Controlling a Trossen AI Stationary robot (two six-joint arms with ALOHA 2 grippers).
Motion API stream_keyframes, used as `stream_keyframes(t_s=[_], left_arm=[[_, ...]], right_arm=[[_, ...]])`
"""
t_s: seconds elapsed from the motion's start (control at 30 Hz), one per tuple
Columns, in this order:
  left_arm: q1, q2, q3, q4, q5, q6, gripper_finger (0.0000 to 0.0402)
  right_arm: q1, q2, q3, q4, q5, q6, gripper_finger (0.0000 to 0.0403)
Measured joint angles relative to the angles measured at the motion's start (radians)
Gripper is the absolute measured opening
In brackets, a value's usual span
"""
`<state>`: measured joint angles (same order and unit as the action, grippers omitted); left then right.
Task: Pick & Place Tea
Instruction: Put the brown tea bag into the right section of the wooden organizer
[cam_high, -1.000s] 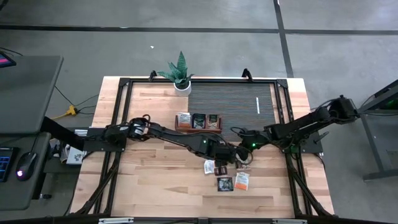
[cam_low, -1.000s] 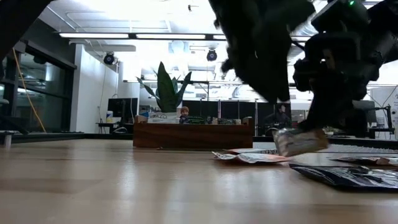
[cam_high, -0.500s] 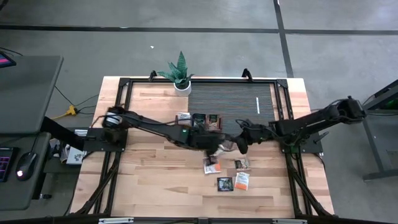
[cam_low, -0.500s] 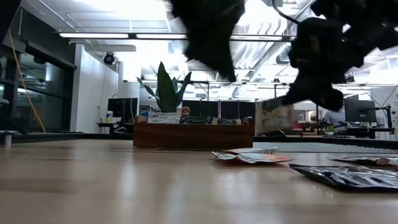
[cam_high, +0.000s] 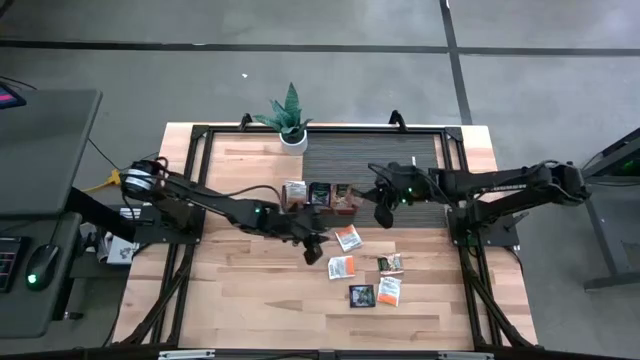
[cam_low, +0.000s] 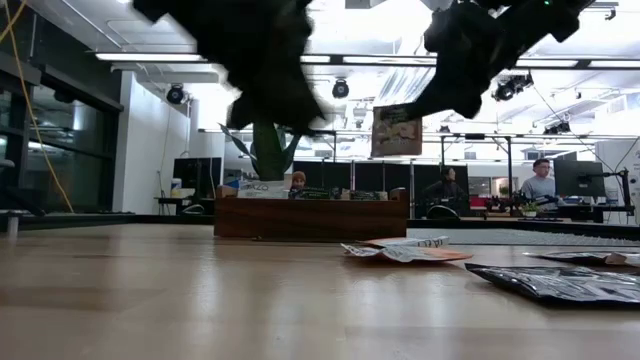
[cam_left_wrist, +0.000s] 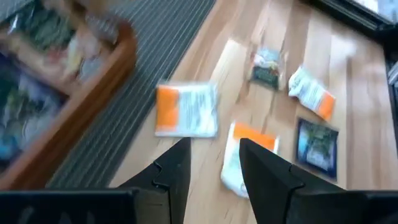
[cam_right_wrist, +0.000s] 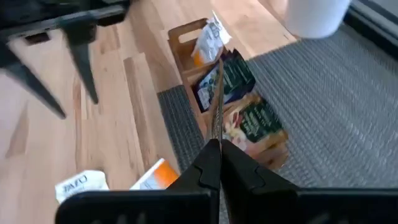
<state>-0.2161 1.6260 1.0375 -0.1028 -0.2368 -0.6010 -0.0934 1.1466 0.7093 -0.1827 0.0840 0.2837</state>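
Right gripper (cam_right_wrist: 214, 163) pinches flat square sachet (cam_low: 396, 130) edge-on — left gripper (cam_left_wrist: 211, 165) parted, empty.

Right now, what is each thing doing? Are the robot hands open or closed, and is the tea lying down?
left gripper: fingers open, empty, above the loose tea.
right gripper: fingers shut on a sachet, in the air by the tray.
held tea sachet: lifted off the table, hanging upright.
wooden tray: sachets standing in all three compartments.
loose tea sachets: five, lying flat.
potted plant: upright.
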Motion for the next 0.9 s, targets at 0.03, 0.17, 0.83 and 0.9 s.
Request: stream_keyframes(t_s=[0.03,0.17,0.83,0.9], left_arm=[[0.0,-0.024,-0.045,0.018,0.018,-0.011,0.0133],[0.001,-0.044,-0.18,0.259,0.102,-0.07,0.0133],[0.0,-0.042,-0.32,0.589,0.25,-0.185,0.0133],[0.0,-0.042,-0.32,0.589,0.248,-0.185,0.0133]], right_arm=[[-0.016,0.007,0.007,0.0,-0.017,-0.033,0.0],[-0.078,0.041,0.026,0.024,-0.1,-0.148,0.0],[-0.222,0.298,0.03,0.219,-0.279,-0.344,0.0],[-0.222,0.308,0.03,0.218,-0.277,-0.354,0.0]])
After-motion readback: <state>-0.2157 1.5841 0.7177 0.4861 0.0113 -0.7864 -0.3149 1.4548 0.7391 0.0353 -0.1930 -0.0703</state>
